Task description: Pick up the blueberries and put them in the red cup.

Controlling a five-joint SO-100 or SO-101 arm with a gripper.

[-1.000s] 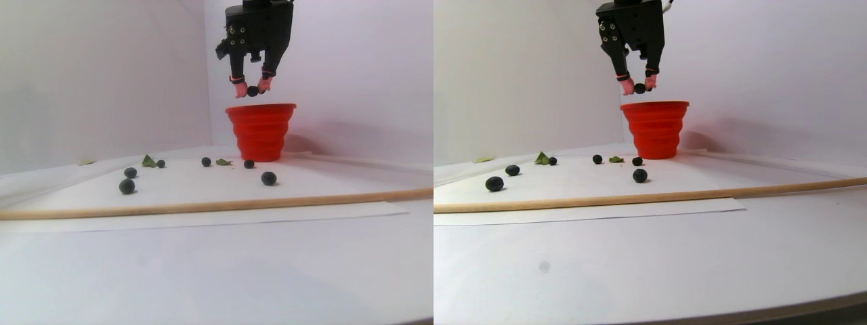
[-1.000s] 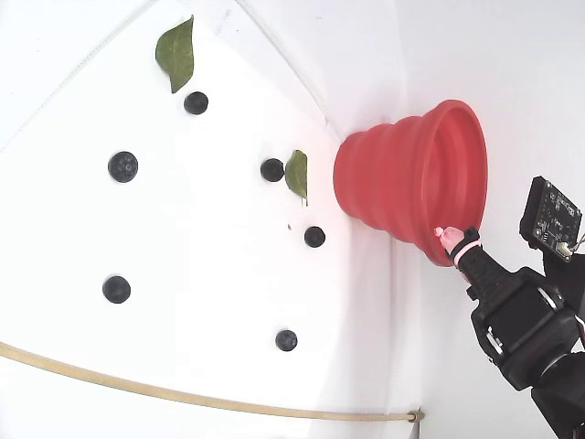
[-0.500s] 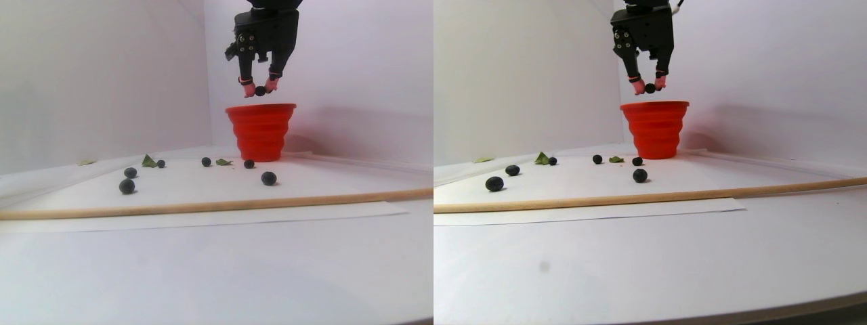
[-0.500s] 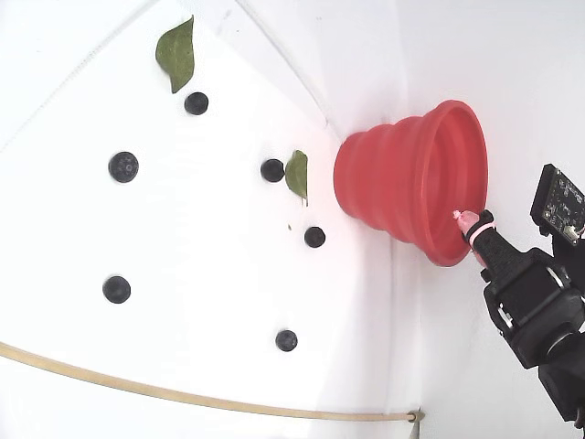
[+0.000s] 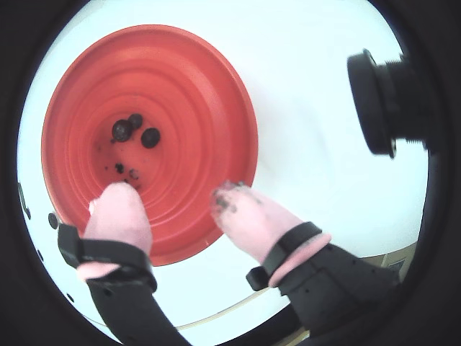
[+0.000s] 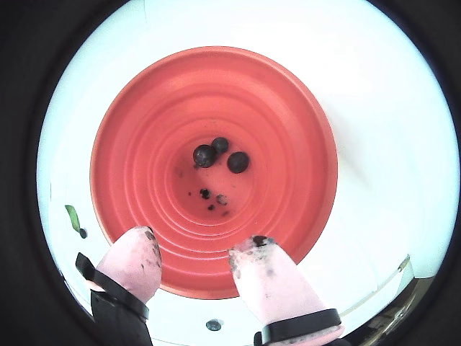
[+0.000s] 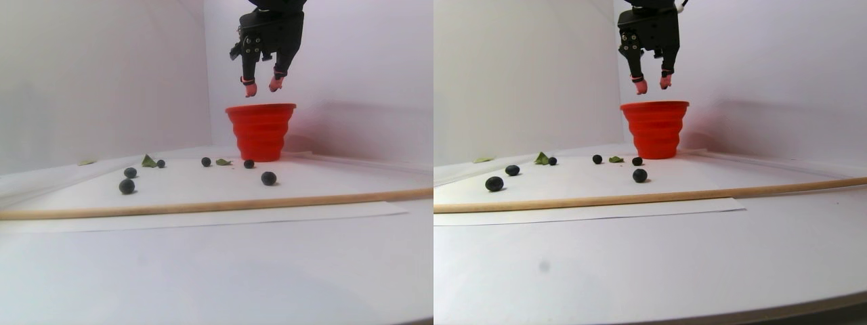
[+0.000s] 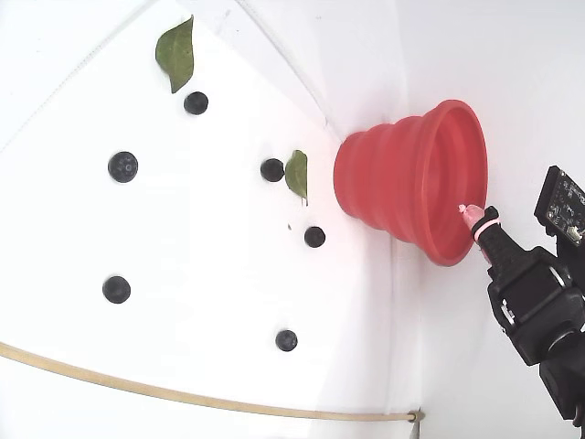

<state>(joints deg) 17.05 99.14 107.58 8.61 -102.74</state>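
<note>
The white table point(image 7: 217, 271) carried everything, and a long wooden rod point(image 7: 203, 205) lay across it in the stereo pair view, nearer the camera than the berries; the red cup point(image 7: 261, 132) stood upright at the back of the sheet, mouth up and long axis vertical, widening from base to rim; in the fixed view the cup point(image 8: 411, 178) appeared on its side because that picture was turned, its mouth facing right toward the arm.

The gripper point(image 7: 263, 85) hung just above the cup's rim, pointing straight down, its two pink-capped fingers parted with nothing between them; in both wrist views the pink fingertips point(image 6: 133, 259) were smudged dark and framed the cup's mouth from above, with a clear gap between them point(image 5: 176, 205).

Three of the blueberries point(image 6: 216, 155) lay together on the cup's floor, touching or nearly so, with a few dark specks beside them; the same cluster showed in the other wrist picture point(image 5: 133, 131).

Five more berries rested loose on the sheet, well apart from each other: one point(image 8: 314, 236) near the cup's base, one point(image 8: 271, 169) just beside a small green leaf point(image 8: 296, 174), one point(image 8: 196, 102) just below a larger leaf point(image 8: 175, 53), and two further out point(image 8: 122, 166) point(image 8: 116, 289); a sixth point(image 8: 286, 340) lay nearest the rod.
</note>
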